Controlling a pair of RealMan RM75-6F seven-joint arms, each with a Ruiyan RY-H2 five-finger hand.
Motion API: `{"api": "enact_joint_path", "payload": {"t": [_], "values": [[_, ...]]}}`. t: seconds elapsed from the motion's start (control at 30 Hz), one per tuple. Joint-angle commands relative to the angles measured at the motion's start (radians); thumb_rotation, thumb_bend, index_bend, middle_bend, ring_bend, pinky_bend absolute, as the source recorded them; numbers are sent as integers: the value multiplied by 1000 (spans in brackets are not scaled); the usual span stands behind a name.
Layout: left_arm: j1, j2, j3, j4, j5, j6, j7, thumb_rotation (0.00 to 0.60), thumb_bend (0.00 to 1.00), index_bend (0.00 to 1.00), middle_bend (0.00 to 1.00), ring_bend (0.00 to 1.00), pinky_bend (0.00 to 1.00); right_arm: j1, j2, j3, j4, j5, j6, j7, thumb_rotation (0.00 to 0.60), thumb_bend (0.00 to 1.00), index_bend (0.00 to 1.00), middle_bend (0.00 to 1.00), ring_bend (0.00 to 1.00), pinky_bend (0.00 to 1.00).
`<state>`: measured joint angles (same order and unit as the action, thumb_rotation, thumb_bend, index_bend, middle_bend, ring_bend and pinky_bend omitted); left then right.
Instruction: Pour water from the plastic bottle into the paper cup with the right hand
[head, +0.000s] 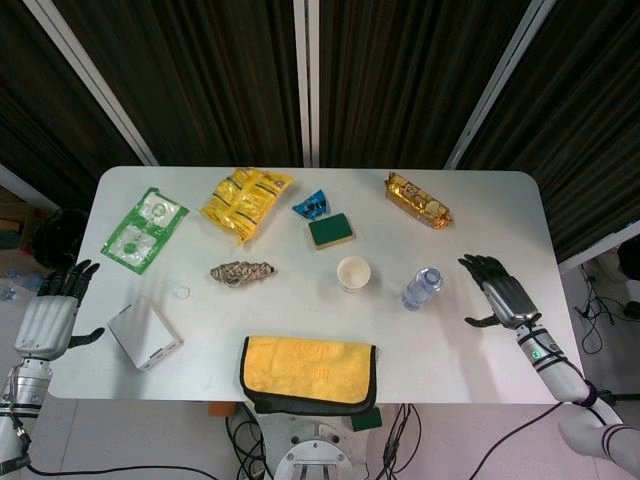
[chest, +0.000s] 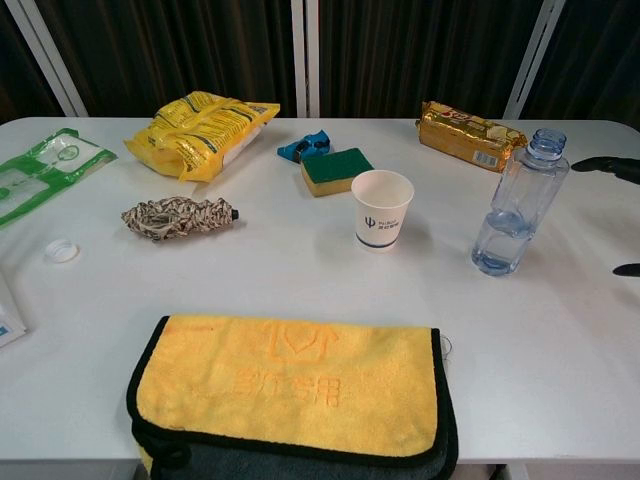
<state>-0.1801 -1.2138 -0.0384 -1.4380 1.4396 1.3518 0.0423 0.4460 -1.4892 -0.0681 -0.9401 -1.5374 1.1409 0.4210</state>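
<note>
The plastic bottle (head: 422, 287) stands upright and uncapped right of centre on the white surface (head: 520, 230), with a little water in its bottom. Nothing touches it. The paper cup (head: 353, 273) stands just to its left, upright, mouth open.

The right hand (head: 506, 297) is low at the right of the head view, well apart from the bottle, its fingers (head: 481, 267) spread and holding nothing; in the chest view only dark fingertips (chest: 606, 165) show at the right border. The left hand (head: 50, 315) hangs off the surface at the lower left of the head view, fingers apart and empty.

A yellow cloth (head: 308, 369) lies folded at the bottom centre. A green sponge (head: 330, 230) and a blue wrapper (head: 312, 205) sit above the cup, a yellow packet (head: 246, 203) further left, a green packet (head: 144, 228) at the far left, and a golden snack bar (head: 418, 199) at the upper right. A small white cap (head: 182, 293) lies near a white box (head: 145, 334).
</note>
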Motion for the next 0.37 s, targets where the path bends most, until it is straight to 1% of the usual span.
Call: {"api": "enact_joint_path", "payload": {"t": [0.03, 0.2, 0.37], "values": [[1, 1, 0, -1, 3, 4, 0, 600, 87, 83, 69, 22, 130, -179, 186, 24, -258, 112, 180, -320, 600, 26, 0, 0, 0, 0], [6, -8, 0, 7, 25, 32, -13, 600, 87, 82, 68, 22, 130, -286, 157, 25, -226, 92, 348, -340, 600, 27, 0, 0, 0, 0], [11, -13, 2, 12, 45, 59, -8, 600, 87, 77, 69, 22, 130, -321, 156, 35, -221, 76, 403, -375, 600, 54, 0, 0, 0, 0]]}}
